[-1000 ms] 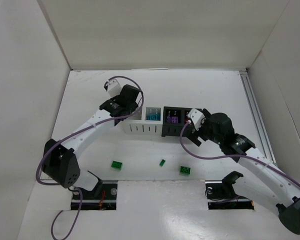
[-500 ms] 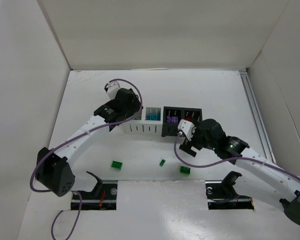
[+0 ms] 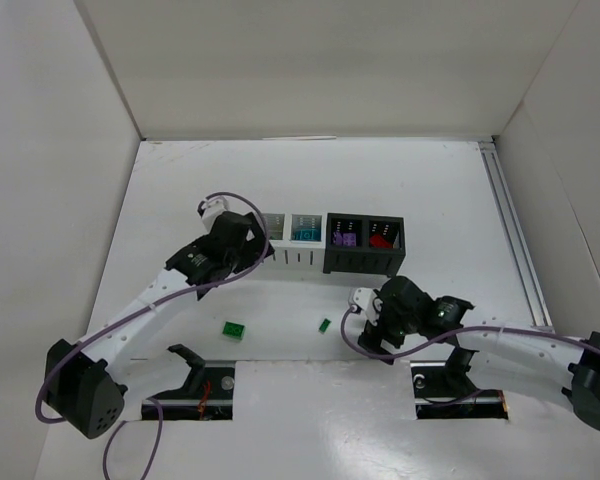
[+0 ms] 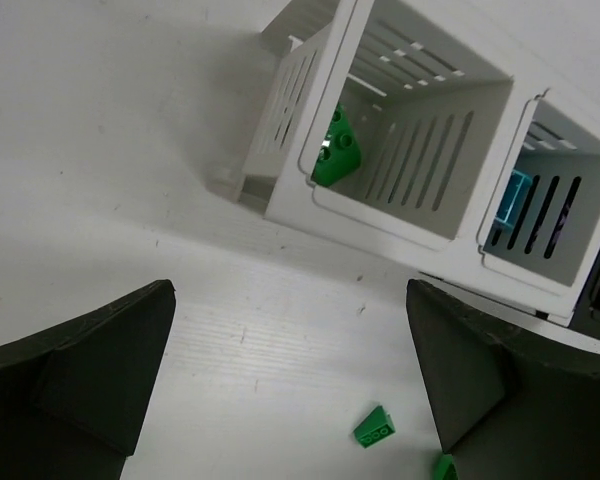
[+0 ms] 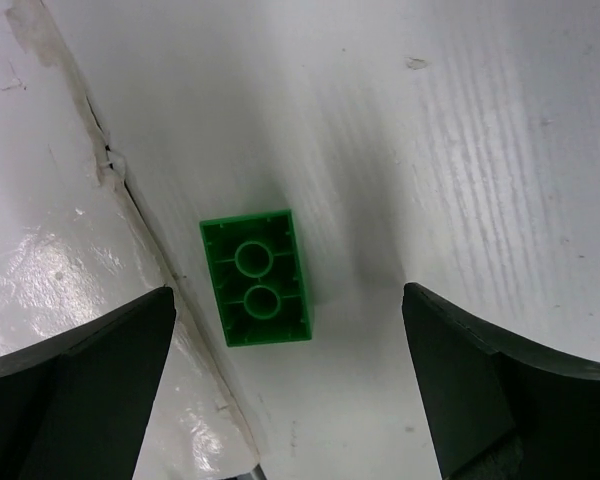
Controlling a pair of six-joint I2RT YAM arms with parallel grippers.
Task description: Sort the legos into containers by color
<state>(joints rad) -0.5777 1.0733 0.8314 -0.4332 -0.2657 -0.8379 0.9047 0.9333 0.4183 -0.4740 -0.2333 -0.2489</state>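
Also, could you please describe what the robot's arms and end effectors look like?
The left arm and right arm have white links, black joints and a looping purple cable each. The left end effector and right end effector each have two dark, wedge-shaped fingers.

Desk point(image 4: 110, 150): white, matt, with fine ridged grain.
Green brick point(image 5: 255, 280): moulded plastic, smooth, slight sheen there.
White bin point(image 4: 380, 235): smooth slotted plastic, satin finish.
Jaws: black plastic, matt, faintly grainy.
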